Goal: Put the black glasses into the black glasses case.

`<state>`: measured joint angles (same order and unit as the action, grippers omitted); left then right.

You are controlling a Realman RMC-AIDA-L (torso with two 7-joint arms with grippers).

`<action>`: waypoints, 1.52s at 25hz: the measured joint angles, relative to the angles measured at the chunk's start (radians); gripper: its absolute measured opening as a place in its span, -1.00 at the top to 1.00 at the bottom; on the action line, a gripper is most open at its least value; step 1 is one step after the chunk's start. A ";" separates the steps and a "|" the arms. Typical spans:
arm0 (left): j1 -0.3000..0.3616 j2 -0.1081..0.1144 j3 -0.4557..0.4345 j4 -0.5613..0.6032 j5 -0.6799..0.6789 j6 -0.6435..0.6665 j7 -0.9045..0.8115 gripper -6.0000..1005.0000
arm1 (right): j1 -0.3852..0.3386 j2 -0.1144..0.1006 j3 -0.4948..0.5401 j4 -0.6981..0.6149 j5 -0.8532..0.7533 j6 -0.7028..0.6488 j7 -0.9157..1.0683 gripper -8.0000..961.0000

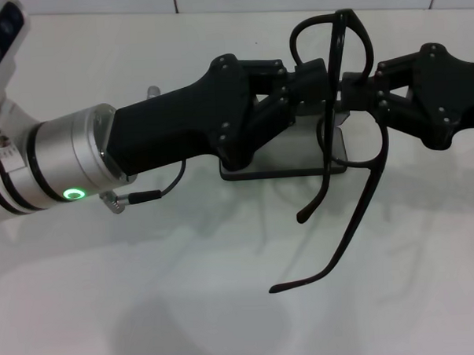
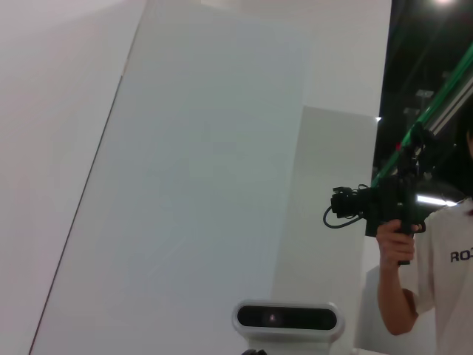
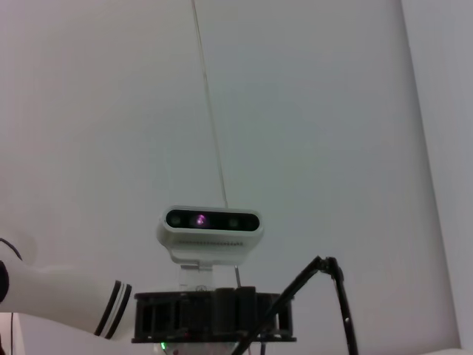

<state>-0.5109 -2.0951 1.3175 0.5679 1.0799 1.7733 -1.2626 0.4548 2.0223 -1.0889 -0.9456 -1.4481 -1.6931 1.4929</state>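
Closest to your head camera is the left arm's silver wrist cuff (image 1: 79,157) with its lit green ring, and beyond it the left gripper (image 1: 321,78), which reaches in from the left and meets the right gripper (image 1: 351,87) above the table (image 1: 147,291). Between them you have the black glasses (image 1: 340,102), lifted clear of the table, front frame turned on edge and upright, both temple arms unfolded and hanging toward you. Both grippers look clamped on the frame from opposite sides, their fingers at the middle, near the bridge between the lenses. You can see the black glasses case (image 1: 288,169) lying on the table directly under the glasses and partly hidden by the left gripper; only its near edge and a patch of grey surface show, so you cannot tell how its lid stands.

Your left wrist view faces white panels and a person (image 2: 436,274) in a white shirt holding a black camera rig (image 2: 377,207); the shirt's print reads "RO", the rest cut off. Your right wrist view shows one thin black temple arm (image 3: 336,303) in front of the left gripper and the left arm's wrist camera (image 3: 211,225).
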 joint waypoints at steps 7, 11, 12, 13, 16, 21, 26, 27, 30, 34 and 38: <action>-0.010 -0.003 0.000 -0.030 -0.008 -0.014 0.018 0.90 | 0.006 0.001 -0.027 0.002 0.018 -0.005 -0.006 0.84; -0.015 -0.003 0.000 -0.043 -0.008 -0.021 0.026 0.90 | 0.009 0.001 -0.032 0.003 0.023 -0.005 -0.010 0.84; -0.015 -0.003 0.000 -0.043 -0.009 -0.021 0.026 0.90 | 0.009 0.001 -0.032 0.004 0.023 -0.004 -0.010 0.84; -0.015 -0.003 0.000 -0.043 -0.009 -0.020 0.026 0.90 | 0.009 0.001 -0.031 0.007 0.023 -0.002 -0.011 0.84; -0.011 -0.003 0.000 -0.038 -0.018 -0.009 0.026 0.90 | 0.011 -0.001 -0.024 0.020 0.023 0.002 -0.016 0.84; -0.006 0.000 -0.001 -0.033 -0.043 0.022 0.027 0.90 | 0.012 -0.005 -0.016 0.040 0.023 0.011 -0.025 0.85; -0.022 0.002 0.002 -0.031 -0.031 0.060 0.028 0.90 | 0.016 -0.005 -0.015 0.051 0.031 0.016 -0.035 0.85; -0.026 0.002 0.003 -0.032 -0.026 0.060 0.028 0.90 | 0.020 -0.005 -0.014 0.052 0.034 0.015 -0.035 0.85; -0.036 0.002 0.020 -0.041 -0.014 0.056 0.035 0.90 | 0.028 -0.003 -0.014 0.053 0.037 0.009 -0.036 0.85; -0.037 0.001 0.037 -0.042 -0.013 0.047 0.041 0.90 | 0.037 -0.002 -0.014 0.053 0.040 0.001 -0.036 0.85; -0.032 0.000 0.037 -0.043 -0.013 0.030 0.042 0.90 | 0.038 -0.002 -0.020 0.053 0.049 -0.002 -0.037 0.85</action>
<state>-0.5433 -2.0951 1.3546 0.5249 1.0672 1.8038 -1.2211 0.4928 2.0208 -1.1089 -0.8927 -1.3995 -1.6947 1.4563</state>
